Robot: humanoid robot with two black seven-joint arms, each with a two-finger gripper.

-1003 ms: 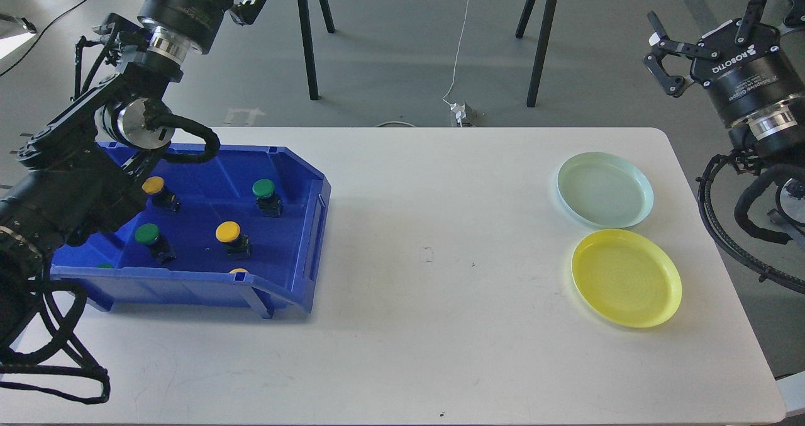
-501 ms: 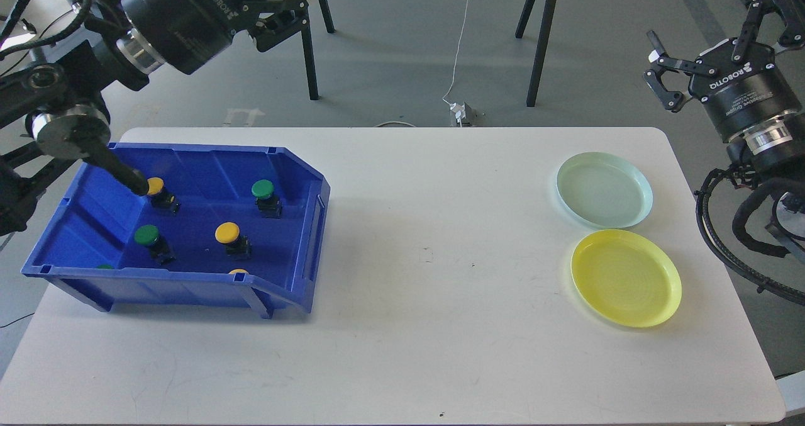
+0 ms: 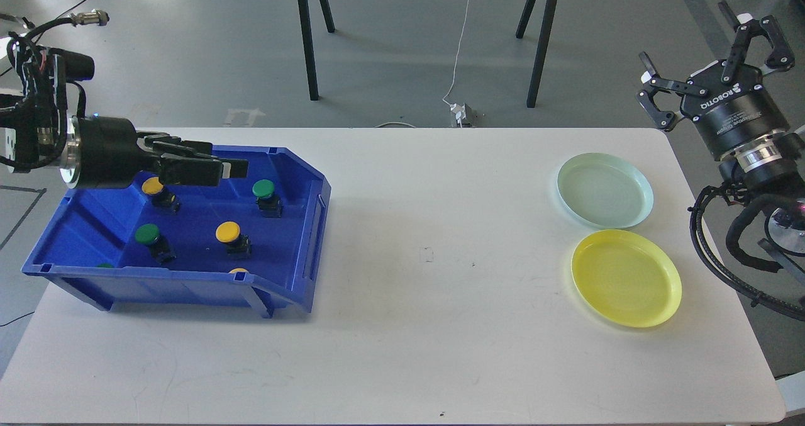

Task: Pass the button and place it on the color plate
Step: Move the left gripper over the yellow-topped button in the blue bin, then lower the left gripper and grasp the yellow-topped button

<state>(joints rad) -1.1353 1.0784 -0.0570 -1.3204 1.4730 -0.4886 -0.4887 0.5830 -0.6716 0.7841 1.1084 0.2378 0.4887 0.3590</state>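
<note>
Counts on the table

One blue bin (image 3: 302, 237) holds two green buttons (image 3: 263, 189) (image 3: 147, 233) and two yellow ones (image 3: 227, 231) (image 3: 153, 185), with a further green sliver (image 3: 104, 265) and yellow sliver (image 3: 238, 270) peeking over the front wall. Two plates: one pale green (image 3: 604, 189), one yellow (image 3: 626, 277). Two grippers (image 3: 217, 168) (image 3: 710, 67).

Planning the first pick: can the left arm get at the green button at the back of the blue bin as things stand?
Probably yes. The left gripper hovers over the blue bin, just beside the green button. The bin is open-topped and nothing covers the button. Its fingers lie side-on, so some reorienting looks needed.
</note>
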